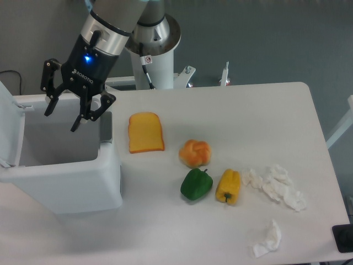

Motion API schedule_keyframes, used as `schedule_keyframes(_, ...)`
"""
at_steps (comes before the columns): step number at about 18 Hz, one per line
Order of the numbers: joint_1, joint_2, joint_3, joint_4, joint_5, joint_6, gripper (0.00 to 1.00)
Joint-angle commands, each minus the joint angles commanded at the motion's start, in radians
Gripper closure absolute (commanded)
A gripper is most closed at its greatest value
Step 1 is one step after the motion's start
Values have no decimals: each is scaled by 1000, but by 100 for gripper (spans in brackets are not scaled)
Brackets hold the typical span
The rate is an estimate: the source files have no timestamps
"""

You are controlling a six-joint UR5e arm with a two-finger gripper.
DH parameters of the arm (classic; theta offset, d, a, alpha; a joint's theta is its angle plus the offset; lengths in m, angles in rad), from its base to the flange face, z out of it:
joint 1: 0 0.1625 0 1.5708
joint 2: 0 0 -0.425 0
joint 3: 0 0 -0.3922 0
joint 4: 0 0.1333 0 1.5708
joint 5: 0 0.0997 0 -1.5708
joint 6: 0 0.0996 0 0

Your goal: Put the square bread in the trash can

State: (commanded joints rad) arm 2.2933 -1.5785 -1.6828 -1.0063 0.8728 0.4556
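Observation:
The square bread (145,132) lies flat on the white table, a yellow-orange slice with a darker crust, just right of the trash can. The trash can (66,182) is a large white-grey bin at the left with its lid (10,124) flipped up and its inside open to view. My gripper (62,120) hangs over the open bin, left of the bread and apart from it. Its fingers are spread open and hold nothing.
A round orange bun (195,153), a green pepper (196,184) and a yellow pepper (228,186) lie right of the bread. Crumpled white tissues (276,185) (268,239) lie at the right. The robot base (154,49) stands at the back.

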Motion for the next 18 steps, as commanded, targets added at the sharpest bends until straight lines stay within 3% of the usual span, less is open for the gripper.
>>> schedule_keyframes(3, 0, 3, 0, 0, 0, 0, 27)
schedule_keyframes(4, 0, 3, 2, 2, 0, 2, 23)
schedule_keyframes(6, 2, -3, 9, 5, 0, 2, 6)
schedule_keyframes(8, 8, -3, 11, 5, 0, 2, 1)
schedule_keyframes(12, 26, -8, 29, 6, 9, 24, 0)
schedule_keyframes(18, 26, -40, 95, 9, 193, 118, 0)
